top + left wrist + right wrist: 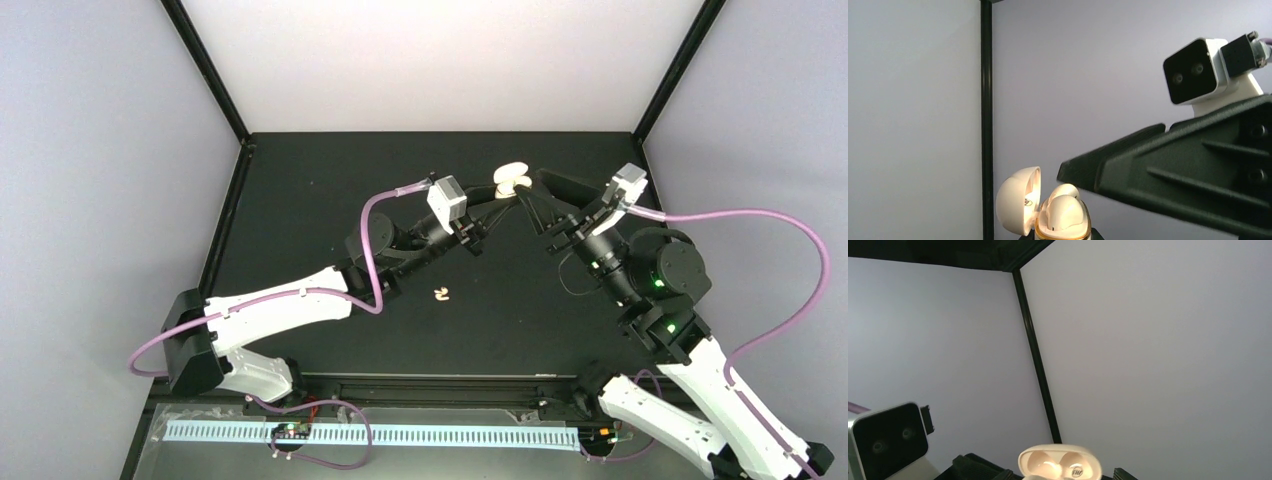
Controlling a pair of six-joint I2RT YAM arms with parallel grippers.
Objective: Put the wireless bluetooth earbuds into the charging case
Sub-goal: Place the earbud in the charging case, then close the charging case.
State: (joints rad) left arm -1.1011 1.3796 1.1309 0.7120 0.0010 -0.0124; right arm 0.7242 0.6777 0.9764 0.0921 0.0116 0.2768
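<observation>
One charging case (512, 178) hangs raised above the black table (300, 200), far of centre, where the two arms meet. Its lid (1018, 200) is swung open to the side, and two rounded cream humps (1063, 212) stand up from the body; whether these are seated earbuds cannot be told. The left gripper (500, 198) reaches up under the case and appears clamped on its base, though its fingers are almost wholly out of the left wrist view. The right gripper (530, 188) comes in from the other side. One of its dark fingers (1168, 170) ends just beside the top of the case, and the gap between its two fingers is not visible, so wide or narrow cannot be told. Two loose earbuds (441, 294) lie close together on the table, well apart from the case and nearer the arm bases.
</observation>
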